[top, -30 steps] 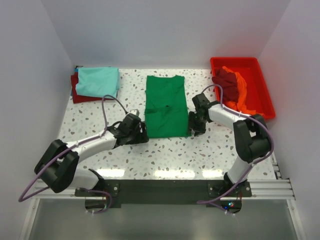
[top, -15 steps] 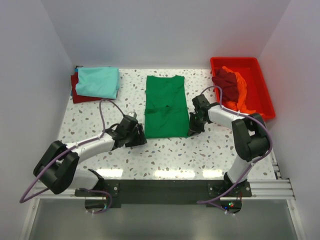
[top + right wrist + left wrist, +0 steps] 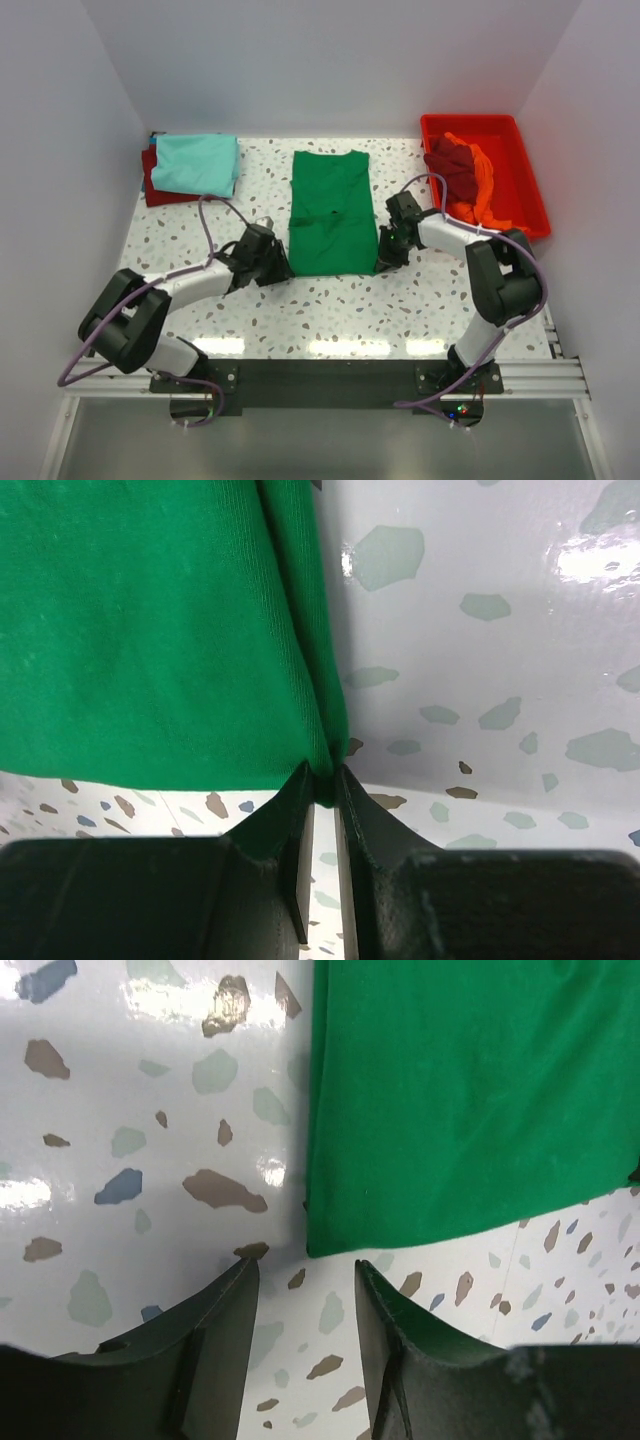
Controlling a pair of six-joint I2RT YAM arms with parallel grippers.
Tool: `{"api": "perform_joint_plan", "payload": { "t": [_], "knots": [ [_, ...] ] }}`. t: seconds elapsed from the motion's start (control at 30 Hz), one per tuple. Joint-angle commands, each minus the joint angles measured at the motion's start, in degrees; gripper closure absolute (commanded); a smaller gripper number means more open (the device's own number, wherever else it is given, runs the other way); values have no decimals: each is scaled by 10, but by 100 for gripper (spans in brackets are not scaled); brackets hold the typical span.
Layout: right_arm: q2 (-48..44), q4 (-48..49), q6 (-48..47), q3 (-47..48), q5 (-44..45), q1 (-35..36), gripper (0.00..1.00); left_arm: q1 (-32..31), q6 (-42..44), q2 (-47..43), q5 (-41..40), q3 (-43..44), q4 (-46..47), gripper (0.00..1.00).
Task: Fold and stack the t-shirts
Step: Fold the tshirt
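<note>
free: table between shirt stack and green shirt | obstacle: red tray far right

Right gripper pinches the green t-shirt at its corner — speckled table beside.

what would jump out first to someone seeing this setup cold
The bright green t-shirt lies flat in the middle of the speckled table, an arm at each near corner: the right gripper is pinched shut on its corner, the left gripper open just short of the other. Next, the red tray at far right holds crumpled dark red and orange shirts, and a folded teal shirt sits far left.
</note>
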Motion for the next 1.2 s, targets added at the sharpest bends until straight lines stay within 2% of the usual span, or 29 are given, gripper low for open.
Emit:
{"api": "perform_joint_plan", "payload": {
  "t": [0.0, 0.37, 0.47, 0.5, 0.6, 0.87, 1.17],
  "knots": [
    [13, -6, 0, -33, 17, 5, 85, 10, 0, 19, -4, 10, 20, 52],
    [6, -8, 1, -36, 17, 5, 85, 10, -5, 53, 30, -7, 77, 64],
    [4, -9, 1, -37, 17, 5, 86, 10, -6, 59, 32, -15, 84, 76],
    [3, -9, 0, -38, 18, 5, 88, 10, -4, 60, 31, -15, 83, 85],
    [-1, -15, 0, -37, 19, 4, 99, 10, 0, 56, 23, -15, 71, 100],
    [-51, -53, 0, -36, 41, 4, 100, 10, 13, -27, -49, -19, -22, 100],
    [-137, -135, -1, -42, 54, 9, 100, 1, -2, -132, -32, -28, -84, 100]
  ]
}}
